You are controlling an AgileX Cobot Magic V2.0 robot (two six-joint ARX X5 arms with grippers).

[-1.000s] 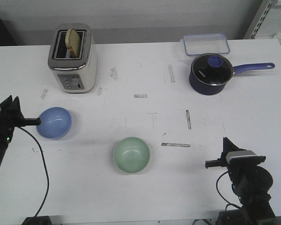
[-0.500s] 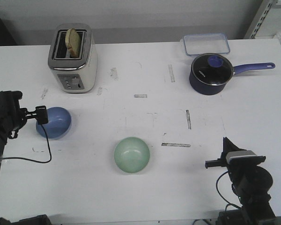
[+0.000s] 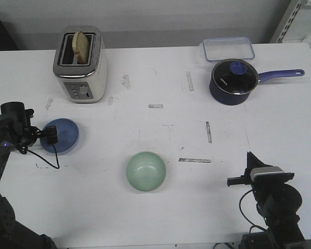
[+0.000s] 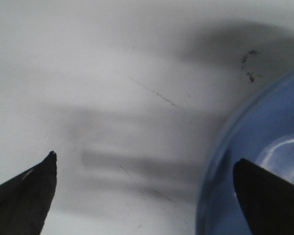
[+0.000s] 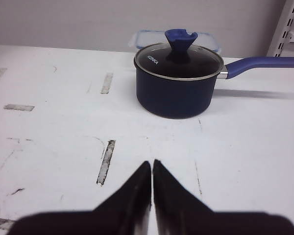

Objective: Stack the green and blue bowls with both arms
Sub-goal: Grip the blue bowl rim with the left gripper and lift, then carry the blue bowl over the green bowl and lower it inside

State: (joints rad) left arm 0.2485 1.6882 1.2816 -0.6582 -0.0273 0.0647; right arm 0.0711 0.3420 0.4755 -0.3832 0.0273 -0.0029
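Note:
The blue bowl (image 3: 64, 136) sits upright on the white table at the left. The green bowl (image 3: 145, 171) sits upright near the front centre, apart from it. My left gripper (image 3: 47, 136) is open and points down over the blue bowl's left rim. In the left wrist view the left gripper (image 4: 144, 159) straddles the rim: one fingertip (image 4: 264, 196) hangs over the inside of the blue bowl (image 4: 264, 122), the other (image 4: 34, 186) over bare table. It holds nothing. My right gripper (image 3: 248, 155) is shut and empty at the front right, also seen in the right wrist view (image 5: 152, 164).
A toaster (image 3: 80, 65) with a bread slice stands at the back left. A dark navy saucepan (image 3: 233, 81) with a long handle and lid stands at the back right (image 5: 176, 85), a clear lidded container (image 3: 227, 49) behind it. Tape marks dot the table.
My left gripper has turned from lying sideways beside the blue bowl to pointing down over its left rim. The bowls and the right arm have not moved.

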